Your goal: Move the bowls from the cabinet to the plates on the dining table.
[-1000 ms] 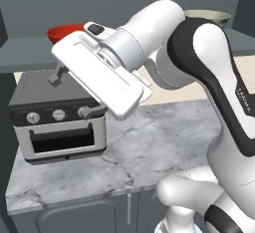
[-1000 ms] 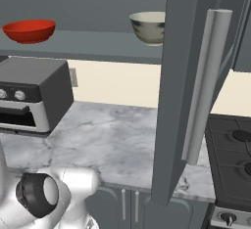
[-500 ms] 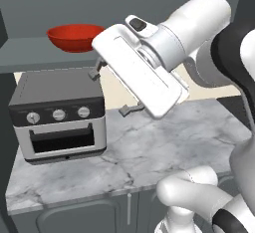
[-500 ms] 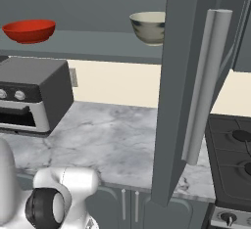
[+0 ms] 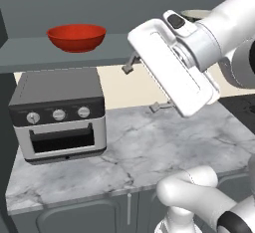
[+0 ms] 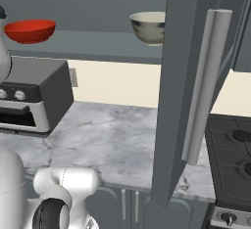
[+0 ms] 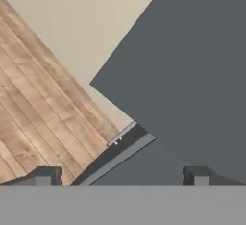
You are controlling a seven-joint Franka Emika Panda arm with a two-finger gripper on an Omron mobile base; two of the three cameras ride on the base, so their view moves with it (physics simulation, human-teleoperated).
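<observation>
The arm has swung right, uncovering the red bowl (image 5: 76,37) upper left on the cabinet shelf (image 5: 60,53); the end effector (image 5: 141,88) gapes wide, empty (cream bowl (image 6: 149,27) untouched).

Light: even and soft across both base views, no hard source showing.
Shadows: a faint dark patch under the toaster oven (image 5: 59,115) on the worktop (image 5: 149,147).
Glare: a gentle sheen on the red bowl (image 5: 76,37), none blown out.
Sharpness: rendered edges, slightly soft and blocky in the hand view.
Distortion: none at the edges.
</observation>
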